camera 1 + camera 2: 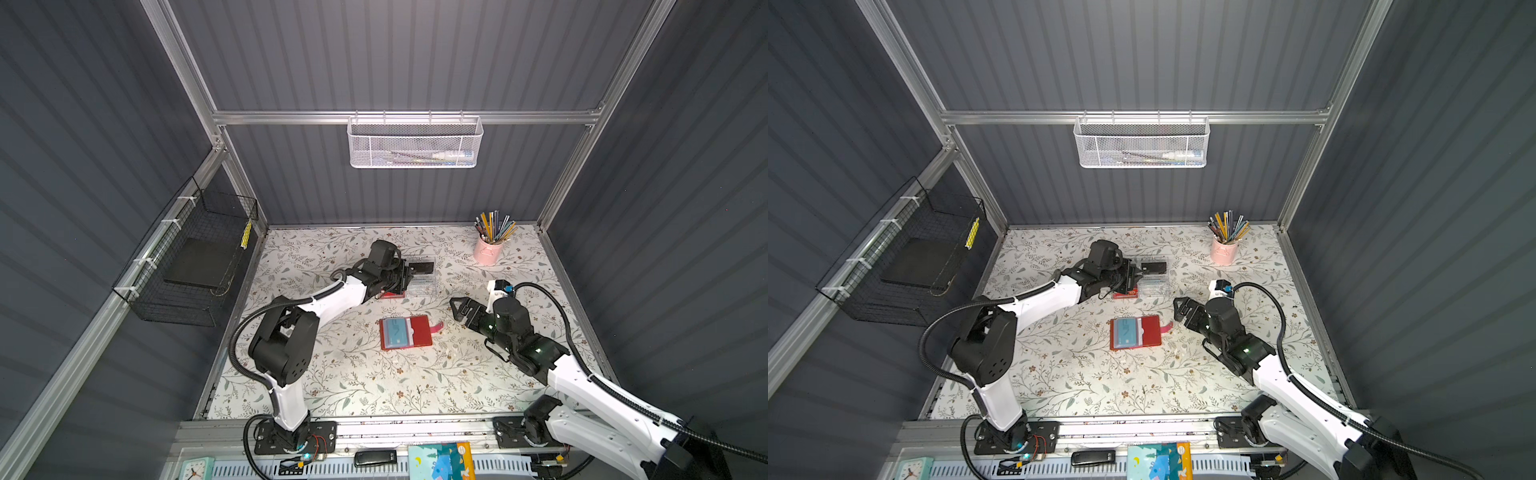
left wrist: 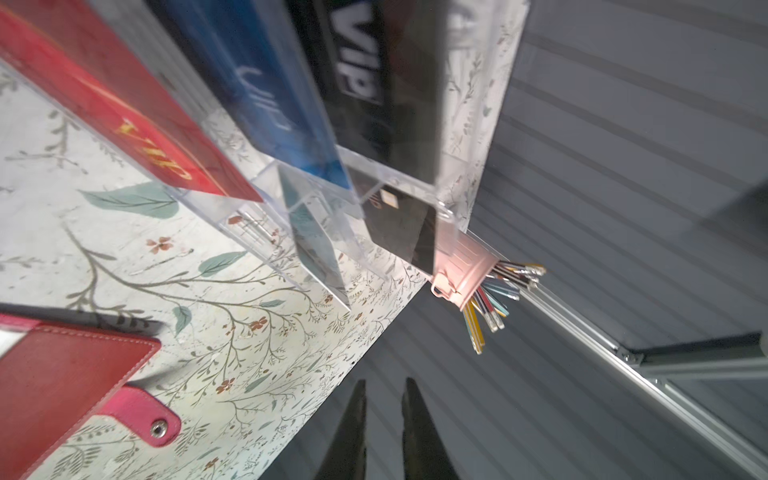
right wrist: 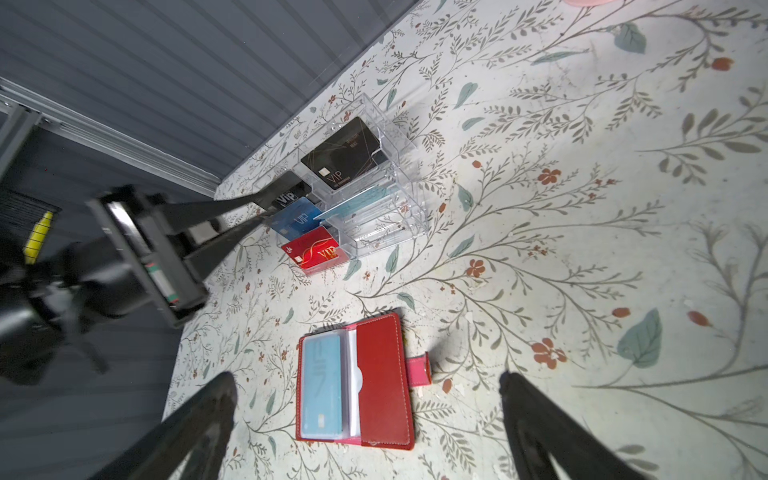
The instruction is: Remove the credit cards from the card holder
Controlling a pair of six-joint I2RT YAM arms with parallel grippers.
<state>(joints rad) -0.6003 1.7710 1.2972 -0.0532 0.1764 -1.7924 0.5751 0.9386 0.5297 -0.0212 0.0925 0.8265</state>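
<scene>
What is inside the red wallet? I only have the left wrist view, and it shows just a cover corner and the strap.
Observer: One light-blue card shows inside the open card holder.
Operator: Where is the right gripper?
Observer: The right gripper hangs off the card holder's strap side, not touching it.
Operator: Holding anything?
Observer: No, its jaws stand wide open and empty.

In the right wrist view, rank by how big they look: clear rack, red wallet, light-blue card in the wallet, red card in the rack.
1. clear rack
2. red wallet
3. light-blue card and red card: unranked; the blue one looks bigger, but it lies nearer the camera.
</scene>
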